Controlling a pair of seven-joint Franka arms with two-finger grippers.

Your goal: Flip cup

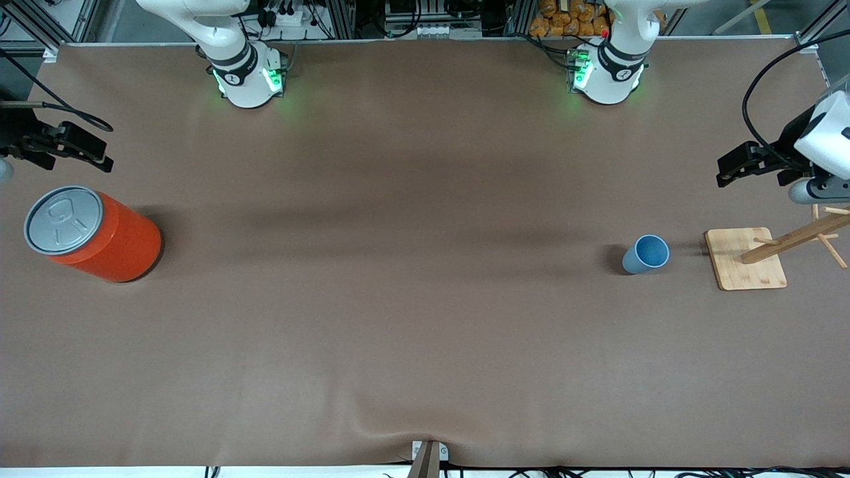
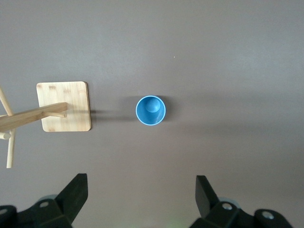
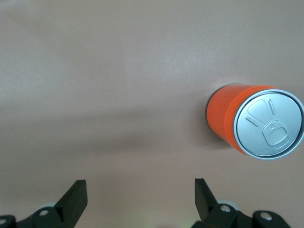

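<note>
Sits upright on the brown worktop toward the left arm's end, mouth up: the cup. Just beside it, closer still to that end, a wooden rack on a square bamboo base, pegs slanting out. Well apart from the cup, at the right arm's end, an orange can with a grey pull-tab lid. Nothing touching the cup.

In the left wrist view — darker blue inside of the cup, straight down.

Left gripper up over the worktop's edge near the rack, spread wide, empty. Right gripper waiting above the worktop near the can — parted wide, holding nothing.
</note>
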